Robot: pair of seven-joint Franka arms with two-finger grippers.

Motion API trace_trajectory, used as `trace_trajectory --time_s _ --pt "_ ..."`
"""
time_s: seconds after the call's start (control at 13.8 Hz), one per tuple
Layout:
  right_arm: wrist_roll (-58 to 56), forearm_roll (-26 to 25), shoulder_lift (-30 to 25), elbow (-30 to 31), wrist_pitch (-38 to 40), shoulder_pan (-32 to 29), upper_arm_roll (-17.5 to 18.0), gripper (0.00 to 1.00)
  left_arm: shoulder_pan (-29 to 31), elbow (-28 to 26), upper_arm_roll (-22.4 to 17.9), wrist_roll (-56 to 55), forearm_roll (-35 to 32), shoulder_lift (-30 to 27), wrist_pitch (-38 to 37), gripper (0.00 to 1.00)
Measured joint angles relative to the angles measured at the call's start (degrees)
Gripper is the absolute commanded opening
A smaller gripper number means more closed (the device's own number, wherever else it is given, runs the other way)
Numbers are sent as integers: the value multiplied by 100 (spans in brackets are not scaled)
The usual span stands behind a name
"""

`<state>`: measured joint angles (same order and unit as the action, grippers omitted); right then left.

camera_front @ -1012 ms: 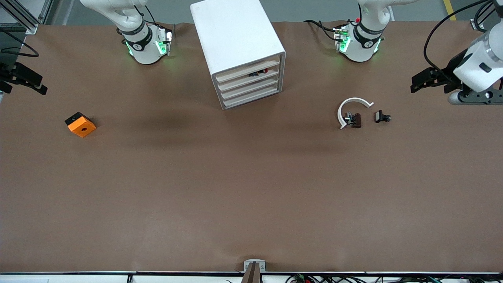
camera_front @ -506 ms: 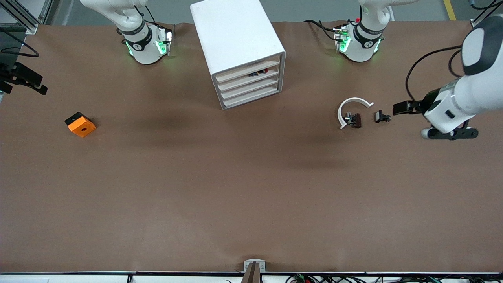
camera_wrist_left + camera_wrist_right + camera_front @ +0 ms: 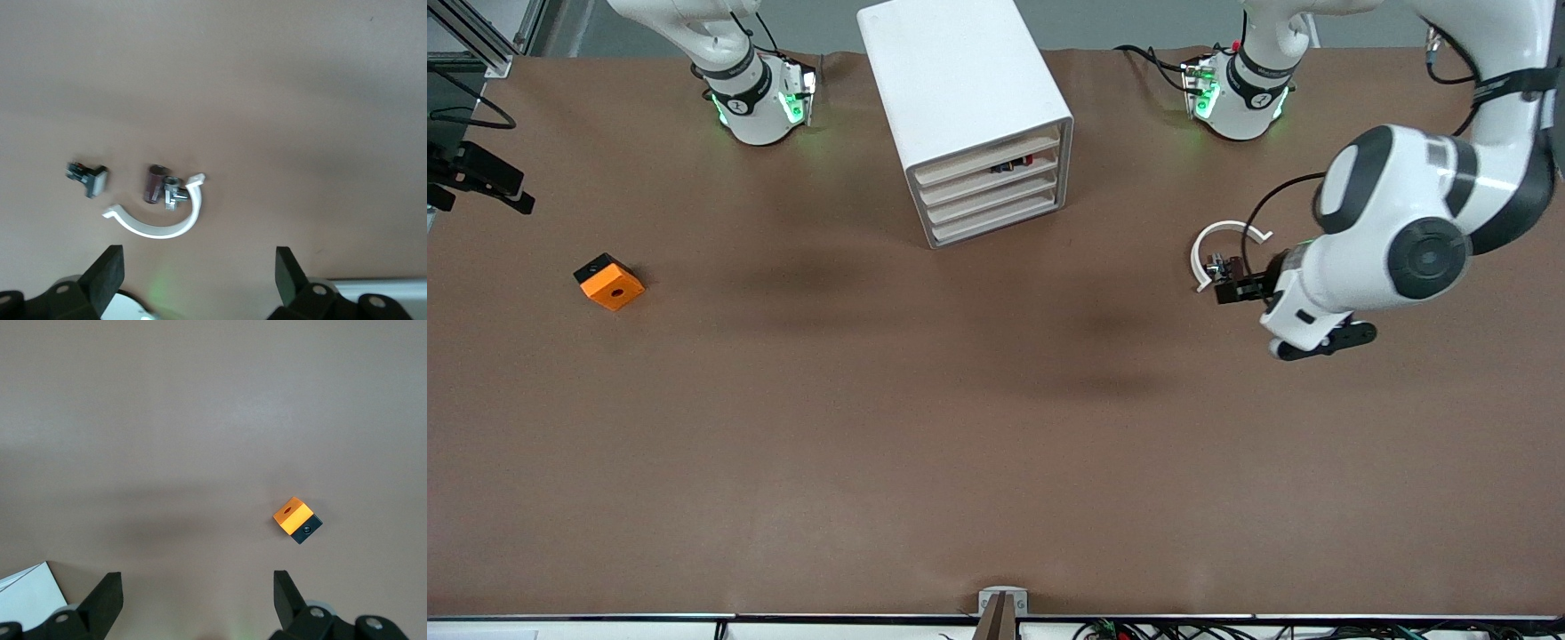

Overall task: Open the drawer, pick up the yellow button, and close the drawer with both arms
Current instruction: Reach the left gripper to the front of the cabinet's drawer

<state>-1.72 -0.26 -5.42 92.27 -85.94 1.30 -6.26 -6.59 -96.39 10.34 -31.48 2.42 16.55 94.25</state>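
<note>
While all four drawers sit shut, we see no yellow button in the cabinet | left gripper (image 3: 1240,291) over white clamp (image 3: 1221,249), jaws wide, empty | right gripper (image 3: 193,597) jaws wide, empty, over tabletop (image 3: 960,427).

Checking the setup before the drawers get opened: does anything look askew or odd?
The white cabinet sits turned at an angle to the table edge, its four drawers shut. Otherwise nothing stands out; both grippers, left and right, are open and empty.

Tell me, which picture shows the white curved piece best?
The left wrist view: the white curved piece lies whole and unblocked there. The front view shows it small, partly hidden by the left arm. The right wrist view misses it.
</note>
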Motion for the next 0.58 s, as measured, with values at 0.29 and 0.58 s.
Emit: trace_trajectory --time_s 0.29,0.58 --pt "0 0 0 0 0 0 0 100 -390 6 6 -1460 0 336 38 100" --pt "0 0 -3 -79 -50 -2 -7 100 -679 22 252 -3313 230 741 24 100"
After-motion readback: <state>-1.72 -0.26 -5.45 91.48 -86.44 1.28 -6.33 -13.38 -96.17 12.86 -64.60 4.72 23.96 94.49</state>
